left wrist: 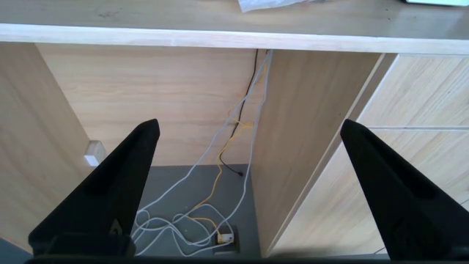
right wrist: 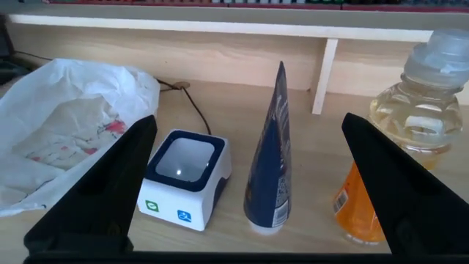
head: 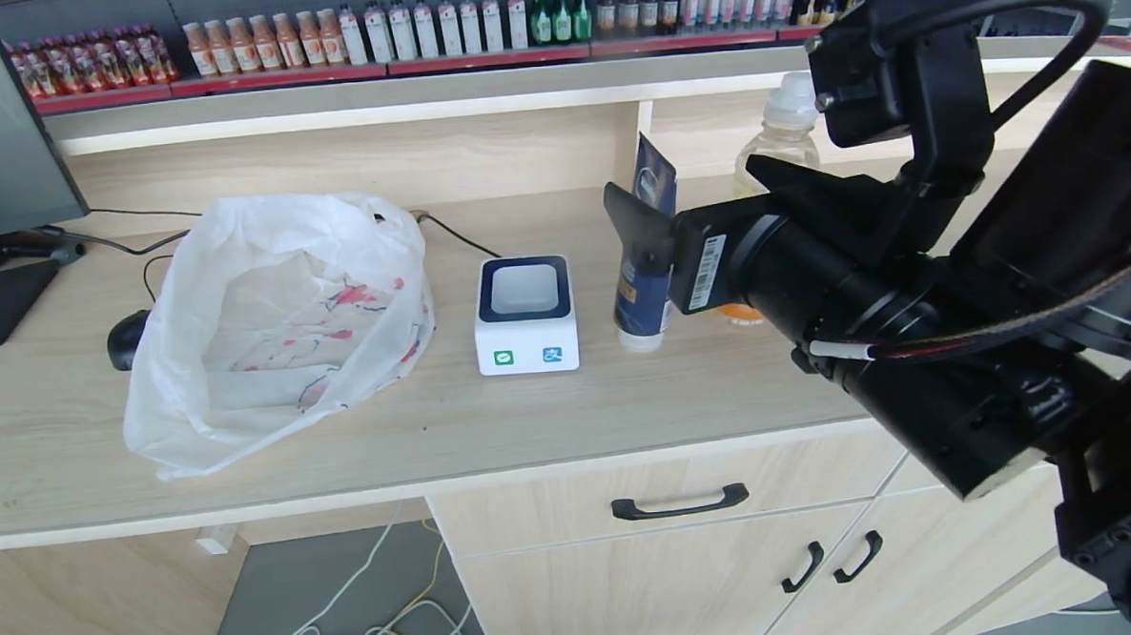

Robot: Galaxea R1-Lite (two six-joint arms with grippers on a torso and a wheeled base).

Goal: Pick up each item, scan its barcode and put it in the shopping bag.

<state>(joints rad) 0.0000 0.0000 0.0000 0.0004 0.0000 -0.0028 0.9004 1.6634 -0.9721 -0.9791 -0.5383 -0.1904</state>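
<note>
Plainly, the nearest candidate is the blue tube (right wrist: 267, 169), standing upright on its cap on the counter (head: 531, 405), just right of the white scanner (head: 525, 314) and left of the clear bottle (right wrist: 421, 117) with the orange label; the shopping bag (head: 279, 311) lies slumped and open-mouthed well to the left, beyond the scanner.

The right gripper (right wrist: 249, 121) is spread wide and holds nothing; its gap lines up with the tube, and 1 finger overlaps the tube's upper part in the head view, though I cannot tell whether it touches. The left gripper (left wrist: 250, 125) is held in front of the counter at about table-top height, with loose cables beyond it, equally wide apart and holding nothing.

My judgement on handling: the tube looks light and soft-walled, so a hard squeeze would dent it or force the contents toward the cap; it tapers to a thin flat crimp at the top, which offers little to hold. It is tall on a narrow cap, so a sideways nudge could topple it. The best hold is probably low to mid body, where it is rounder and firmer, with gentle pressure since the skin looks glossy. A pale printed patch low on its side may be the barcode, so the fingers should leave that uncovered. The bottle would be heavier and stiff.
</note>
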